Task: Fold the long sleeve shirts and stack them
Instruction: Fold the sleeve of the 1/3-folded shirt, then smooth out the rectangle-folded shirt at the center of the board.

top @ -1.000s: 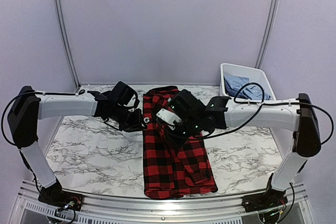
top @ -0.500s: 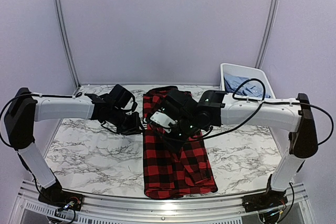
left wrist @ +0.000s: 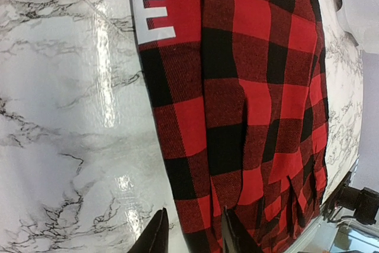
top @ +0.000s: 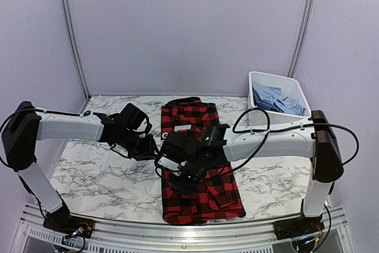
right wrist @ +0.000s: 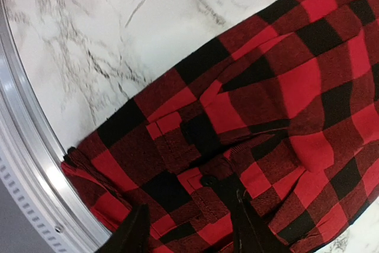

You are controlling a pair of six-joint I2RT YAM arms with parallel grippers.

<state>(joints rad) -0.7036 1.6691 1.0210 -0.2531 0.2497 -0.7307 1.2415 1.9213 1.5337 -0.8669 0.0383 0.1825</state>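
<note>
The left tool [left wrist: 195, 238] and right tool [right wrist: 189, 229] are hovering, jaws apart, over the narrowed flannel shirt [top: 201, 197]; gripping its hem is probably coming next.

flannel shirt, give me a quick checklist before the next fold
1. Flannel shirt lying as a long strip on the table: ok.
2. Right fingers apart, no cloth pinched: ok.
3. Left fingers apart at the shirt's left edge: ok.
4. Near end of the shirt smooth: not ok, cuffs and layers look bunched.
5. Blue shirts inside the tub, away from the fold: ok.
</note>
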